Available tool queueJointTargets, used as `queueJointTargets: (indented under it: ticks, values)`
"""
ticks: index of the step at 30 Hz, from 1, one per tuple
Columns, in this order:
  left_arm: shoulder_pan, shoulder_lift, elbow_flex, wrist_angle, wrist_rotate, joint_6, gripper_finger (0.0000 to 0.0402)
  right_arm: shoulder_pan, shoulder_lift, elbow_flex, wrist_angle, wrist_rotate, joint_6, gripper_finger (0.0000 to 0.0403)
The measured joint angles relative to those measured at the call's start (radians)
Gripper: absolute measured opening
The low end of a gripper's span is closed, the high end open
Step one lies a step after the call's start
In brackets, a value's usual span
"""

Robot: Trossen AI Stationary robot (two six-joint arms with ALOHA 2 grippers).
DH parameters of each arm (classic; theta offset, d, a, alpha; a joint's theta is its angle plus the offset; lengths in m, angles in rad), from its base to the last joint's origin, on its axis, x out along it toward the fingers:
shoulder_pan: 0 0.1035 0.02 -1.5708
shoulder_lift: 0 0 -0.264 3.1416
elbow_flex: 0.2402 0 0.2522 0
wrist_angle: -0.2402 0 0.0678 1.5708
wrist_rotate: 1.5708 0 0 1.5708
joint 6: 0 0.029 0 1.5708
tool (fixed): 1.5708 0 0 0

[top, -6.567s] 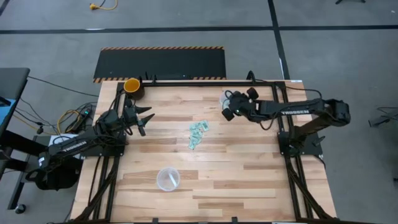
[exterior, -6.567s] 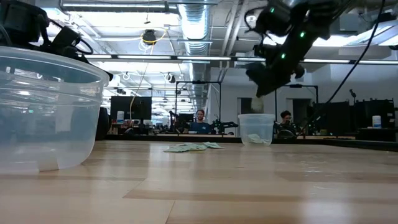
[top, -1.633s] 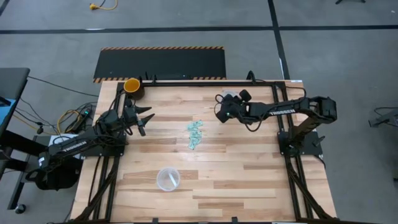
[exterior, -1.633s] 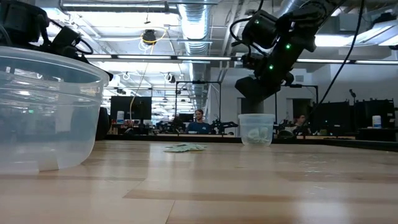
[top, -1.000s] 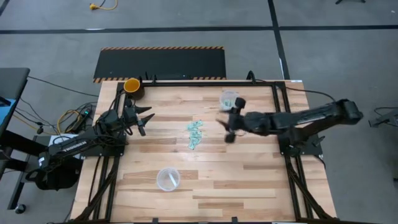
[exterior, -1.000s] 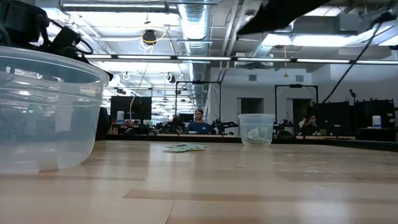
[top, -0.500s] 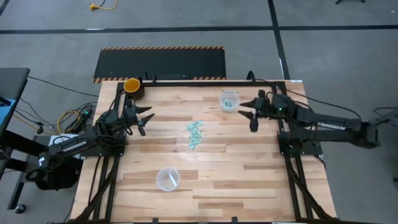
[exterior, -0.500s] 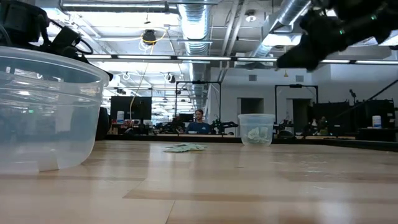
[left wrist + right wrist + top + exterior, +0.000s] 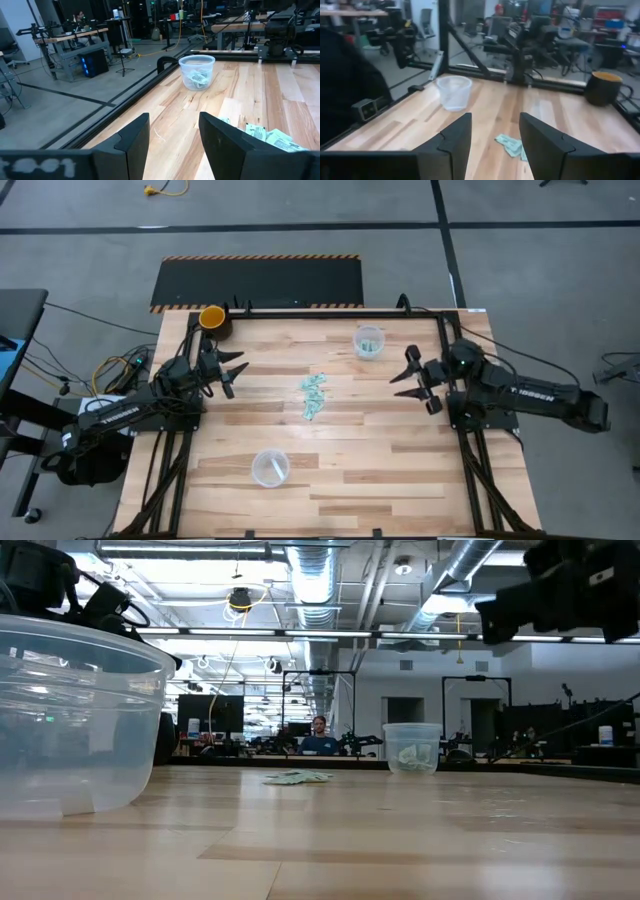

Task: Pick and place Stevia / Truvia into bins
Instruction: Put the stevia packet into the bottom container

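Right gripper has withdrawn from the far cup to the table's right edge, fingers apart and empty; left gripper likewise apart, idle. Packets remain to pick.

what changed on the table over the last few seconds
The right gripper left the far cup and pulled back to the table's right edge, jaws open and empty. Left gripper, packets and both cups stayed put.

"TROSSEN" lettering on both arms, barely legible
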State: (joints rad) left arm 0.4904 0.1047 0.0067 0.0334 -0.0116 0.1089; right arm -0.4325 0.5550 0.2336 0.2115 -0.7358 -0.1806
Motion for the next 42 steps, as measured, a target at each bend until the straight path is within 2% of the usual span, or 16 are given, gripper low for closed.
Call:
queueJointTargets:
  ticks: [4, 8, 10, 20, 24, 28, 31, 37, 42]
  values:
    - [0.0, 0.0, 0.0, 0.0, 0.001, 0.0, 0.0163, -0.001, 0.011, -0.107, 0.216, 0.035, 0.058, 0.0159]
    - [0.0, 0.0, 0.0, 0.0, 0.002, 0.0, 0.0163, 0.0, 0.092, -0.216, 0.503, 0.035, 0.139, 0.0159]
    - [0.0, 0.0, 0.0, -0.001, 0.003, 0.0, 0.0163, 0.001, 0.131, -0.225, 0.59, 0.031, 0.173, 0.0159]
    - [0.0, 0.0, 0.0, 0.0, 0.003, 0.0, 0.0163, 0.088, 0.367, -0.205, 0.673, -0.004, 0.182, 0.016]
    - [0.0, 0.0, 0.0, 0.0, 0.003, 0.0, 0.0163, 0.136, 0.403, -0.205, 0.742, -0.003, 0.187, 0.016]
    - [0.0, 0.0, 0.0, 0.0, 0.003, 0.0, 0.0163, 0.195, 0.372, -0.196, 0.868, -0.097, 0.189, 0.016]
    - [0.0, 0.0, 0.0, 0.0, 0.003, 0.0, 0.0163, 0.207, 0.307, -0.168, 0.882, -0.196, 0.21, 0.016]
    - [0.0, 0.0, 0.0, 0.0, 0.003, 0.0, 0.0163, 0.153, 0.105, -0.107, 0.883, -0.436, 0.309, 0.016]
    - [0.0, 0.0, 0.0, 0.0, 0.003, 0.0, 0.0163, 0.085, -0.089, -0.098, 0.884, -0.552, 0.379, 0.0159]
